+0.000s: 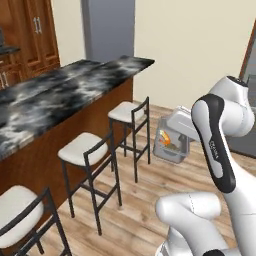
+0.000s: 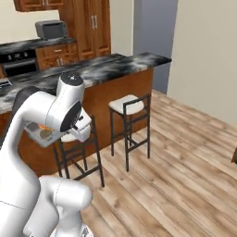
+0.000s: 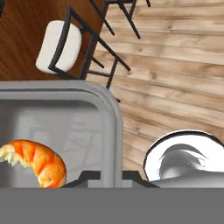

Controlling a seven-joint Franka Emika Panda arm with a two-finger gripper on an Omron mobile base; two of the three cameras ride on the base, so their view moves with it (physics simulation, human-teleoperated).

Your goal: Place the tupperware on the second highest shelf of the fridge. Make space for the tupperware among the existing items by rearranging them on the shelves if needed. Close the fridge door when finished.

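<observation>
Gripper: the two-finger gripper [image 3: 111, 178] grasped the small clear rectangular plastic tupperware [image 1: 171, 140] by its rim.
Tupperware: aloft over the wooden floor [image 1: 145, 200], right of the black white-cushioned stools [image 1: 84, 149].
Risk: the edge hold looked thin; swinging could slip it.

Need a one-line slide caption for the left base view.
White arm carries the clear tupperware of orange food above a wood floor, beside a marble-topped bar lined with white-seated stools.

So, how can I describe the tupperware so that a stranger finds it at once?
Start from the long black marble counter with its row of white-seated stools. Beside the stools, above the wooden floor, the white robot arm carries the tupperware at its gripper. It is the one clear grey-rimmed box with orange food inside.
</observation>
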